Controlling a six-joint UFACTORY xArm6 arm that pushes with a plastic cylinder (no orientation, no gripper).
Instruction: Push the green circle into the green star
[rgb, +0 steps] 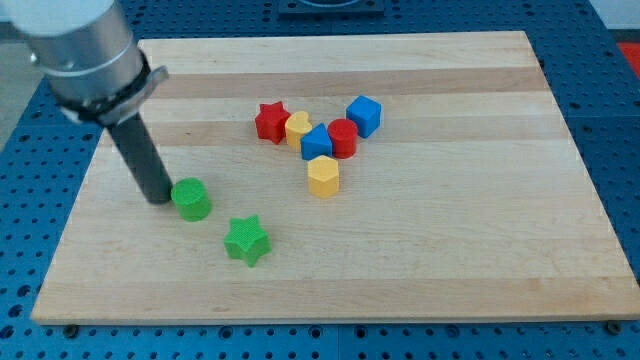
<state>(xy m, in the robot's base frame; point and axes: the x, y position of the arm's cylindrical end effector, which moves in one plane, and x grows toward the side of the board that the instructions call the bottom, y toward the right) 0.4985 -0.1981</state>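
Wood grain runs across the pale wooden board (420, 270), which lies on a blue perforated table (610, 60). My tip (160, 199), the bare lower end of the dark rod with nothing held, sits against the view's left side of the green circle block (191, 199), touching or just beside it. The green star block (246, 241) lies near the circle, toward the view's lower right, with a small gap of bare wood between them. Both sit well in from the board's bottom edge.

Farther toward the view's top right a cluster stands well apart: a red star (271, 121), a small yellow block (298, 127), a blue triangle block, a red cylinder (343, 137), a blue cube (365, 115) and a yellow hexagonal block (323, 176).
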